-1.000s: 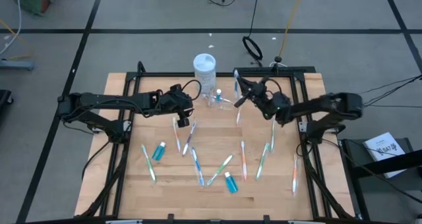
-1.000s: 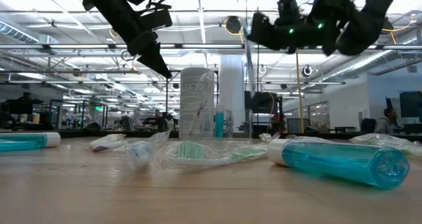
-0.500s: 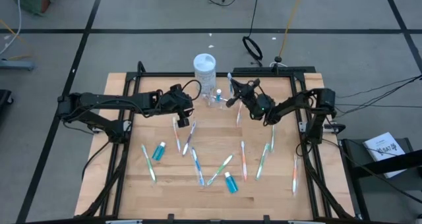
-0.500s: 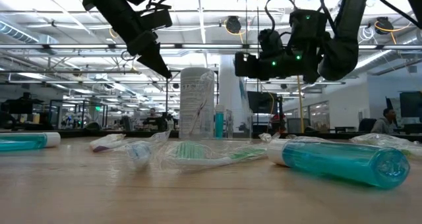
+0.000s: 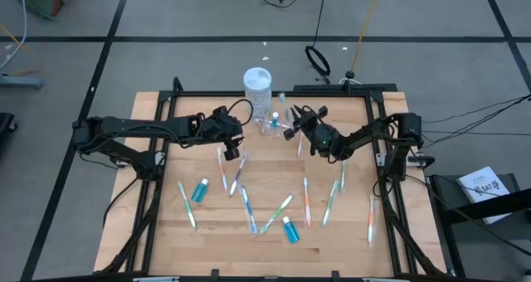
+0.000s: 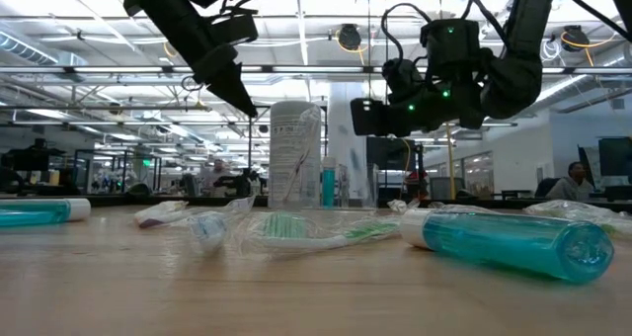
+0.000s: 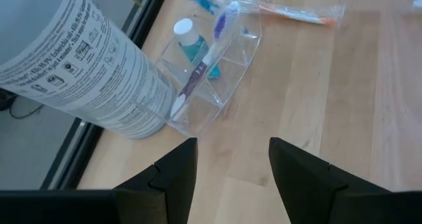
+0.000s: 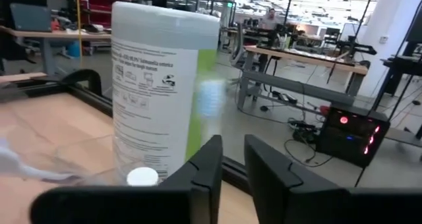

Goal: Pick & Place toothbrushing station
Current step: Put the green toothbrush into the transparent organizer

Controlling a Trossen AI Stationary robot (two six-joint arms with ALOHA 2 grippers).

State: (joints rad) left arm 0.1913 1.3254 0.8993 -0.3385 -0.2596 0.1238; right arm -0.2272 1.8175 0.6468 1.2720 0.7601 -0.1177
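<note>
High view: scattered toothbrushes [image 5: 308, 201] and teal tubes [image 5: 289, 229] lie on the bench [image 5: 207, 240] nearer than the clear cup [image 5: 271, 125]. Left fingers [image 5: 227, 145], apart, hover left of the cup; right fingers [image 5: 292, 124], slightly apart, hover just right of it.

Pale wood worktop [image 5: 332, 240] carrying teal tubes [image 5: 289, 230] with white caps, pastel-handled toothbrushes [image 5: 306, 201] in orange, green and blue, a clear cup [image 7: 212, 72], and a white-lidded jar [image 5: 257, 85] showing black print on its label.
</note>
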